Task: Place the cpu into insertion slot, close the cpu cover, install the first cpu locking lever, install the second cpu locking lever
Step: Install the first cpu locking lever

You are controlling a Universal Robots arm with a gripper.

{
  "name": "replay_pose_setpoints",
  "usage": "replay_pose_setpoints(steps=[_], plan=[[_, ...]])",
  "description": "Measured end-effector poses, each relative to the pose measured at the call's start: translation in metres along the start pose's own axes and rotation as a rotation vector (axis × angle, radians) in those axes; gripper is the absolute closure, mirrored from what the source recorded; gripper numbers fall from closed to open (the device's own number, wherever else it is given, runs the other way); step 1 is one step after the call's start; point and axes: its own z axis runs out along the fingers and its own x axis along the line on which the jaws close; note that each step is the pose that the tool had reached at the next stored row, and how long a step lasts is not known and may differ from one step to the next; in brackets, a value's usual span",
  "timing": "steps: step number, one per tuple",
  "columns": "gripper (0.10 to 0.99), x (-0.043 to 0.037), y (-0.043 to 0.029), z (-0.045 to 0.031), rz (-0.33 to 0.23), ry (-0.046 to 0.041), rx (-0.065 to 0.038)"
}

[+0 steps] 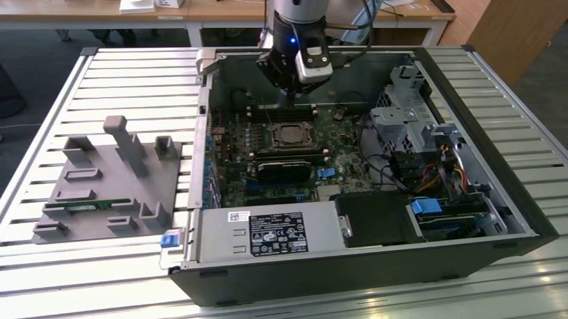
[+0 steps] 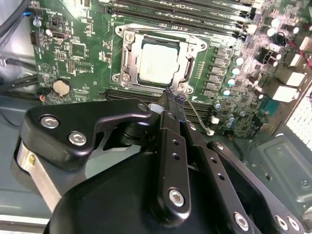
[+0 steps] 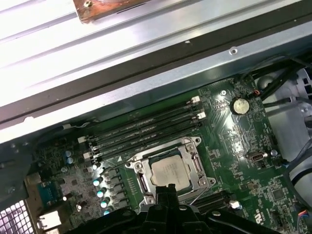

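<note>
I am seeing the tool with its fingers pressed together and nothing between them, hanging low over the motherboard. It is not touching the board. In both wrist views its tip is sitting just beside one corner of the cpu cover, which is lying flat around the cpu. The cpu is resting in the insertion slot, its silvery top showing through the cover's square opening. A thin wire lever is slanting away from that corner, next to the tip. In the exterior view the arm is reaching down into the open computer case, which is standing on the slatted surface, with a grey fixture lying toward the exterior view's left.
</note>
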Motion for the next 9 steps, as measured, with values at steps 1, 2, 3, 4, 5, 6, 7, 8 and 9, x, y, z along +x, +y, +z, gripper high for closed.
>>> replay_pose_setpoints(steps=[1, 2, 3, 4, 5, 6, 7, 8, 9], plan=[[0.98, 0.0, 0.0, 0.0, -0.01, 0.0004, 0.0], [0.98, -0.0001, -0.0001, 0.0001, -0.018, 0.0008, 0.0], [0.98, -0.0001, -0.0002, 0.0001, -0.026, 0.0012, 0.0], [0.98, -0.0001, -0.0003, 0.0001, -0.035, 0.0016, 0.0], [0.98, -0.0001, -0.0003, 0.0001, -0.044, 0.002, 0.001], [0.98, -0.0001, -0.0003, 0.0, -0.052, 0.0024, 0.001], [0.98, -0.0001, -0.0004, 0.0, -0.06, 0.0027, 0.001], [0.98, -0.0001, -0.0004, 0.0, -0.068, 0.0031, 0.001], [0.98, -0.0001, -0.0004, 0.0, -0.076, 0.0035, 0.001]])
